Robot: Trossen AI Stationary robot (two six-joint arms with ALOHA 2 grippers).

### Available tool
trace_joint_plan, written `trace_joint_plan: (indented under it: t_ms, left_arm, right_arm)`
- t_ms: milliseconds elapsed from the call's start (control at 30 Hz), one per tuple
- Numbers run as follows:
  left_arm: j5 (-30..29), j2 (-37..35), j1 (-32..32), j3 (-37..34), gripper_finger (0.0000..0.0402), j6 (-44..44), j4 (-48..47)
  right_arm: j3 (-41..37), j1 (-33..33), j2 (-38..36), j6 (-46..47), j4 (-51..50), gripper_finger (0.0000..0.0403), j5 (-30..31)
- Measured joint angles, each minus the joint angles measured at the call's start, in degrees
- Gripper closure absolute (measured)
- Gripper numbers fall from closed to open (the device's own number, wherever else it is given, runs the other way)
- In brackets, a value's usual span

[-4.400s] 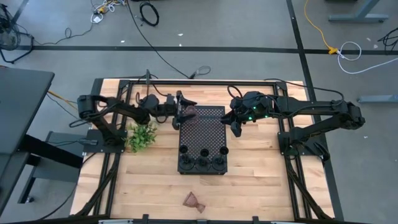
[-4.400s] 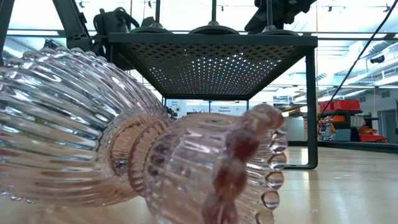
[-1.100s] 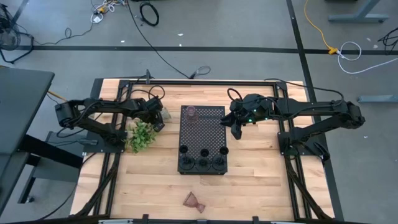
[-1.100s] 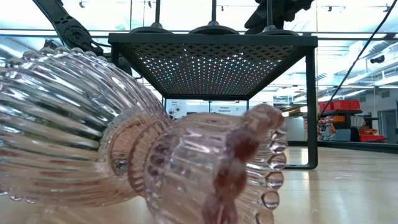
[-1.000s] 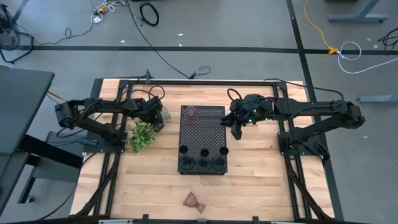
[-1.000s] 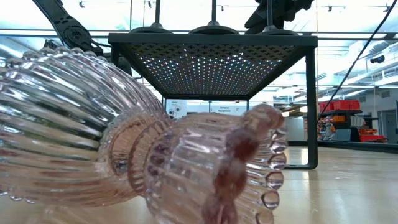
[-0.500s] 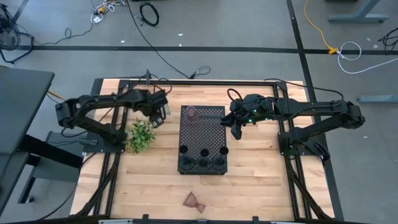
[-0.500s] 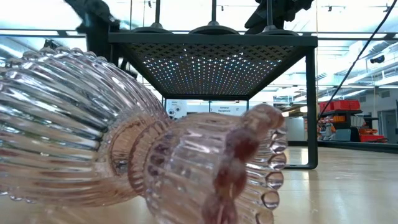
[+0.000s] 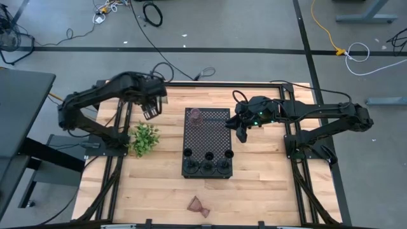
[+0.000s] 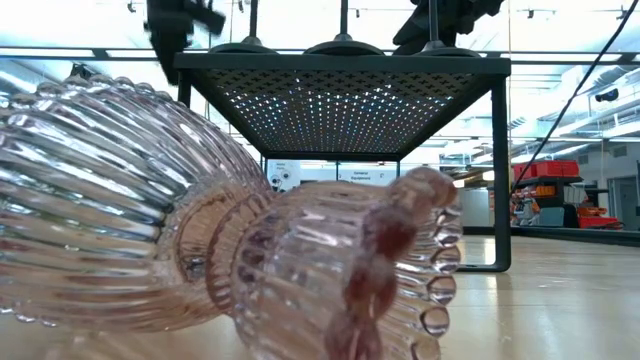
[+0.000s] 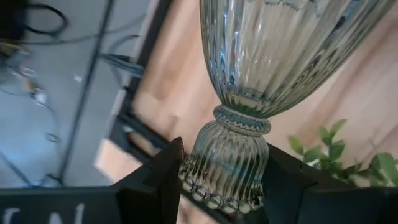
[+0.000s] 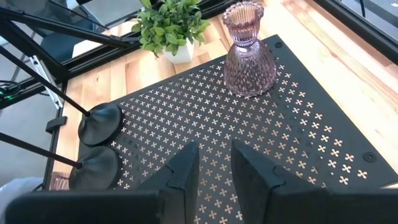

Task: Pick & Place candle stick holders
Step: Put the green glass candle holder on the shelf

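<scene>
Above the table's far-left corner, my left gripper (image 11: 221, 180) clasps a greenish glass cup (image 11: 261, 74) by its base. My right gripper (image 12: 214, 165), narrowly parted, grasps nothing, hovering over the black tray (image 12: 298, 137) bearing a pinkish cup (image 12: 247, 53) and stick holders (image 12: 99, 121). Another cup (image 9: 198, 205) lies toppled near the front edge.

apart from white letters ending in N on the left gripper, no text, label, brand or number can be read in any view. a white sign (image 10: 285, 177) in the room beyond the worktop, seen in the low view, bears dark marks too small to make out.
</scene>
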Motion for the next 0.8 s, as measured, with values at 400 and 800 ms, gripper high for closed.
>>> trace_joint_plan:
  t_ms: [400,800]
  left_arm:
    - [-4.03,9.71,-9.53,15.07,0.0234,5.44,-2.0]
    - [-11.75,16.37,-15.97,21.48,0.0234,12.69,-2.08]
  right_arm:
    - [0.02,0.09,0.0,-0.04,5.88,0.0312,-0.78]
    - [0.02,0.15,0.0,-0.41,20.71,0.0312,-5.6]
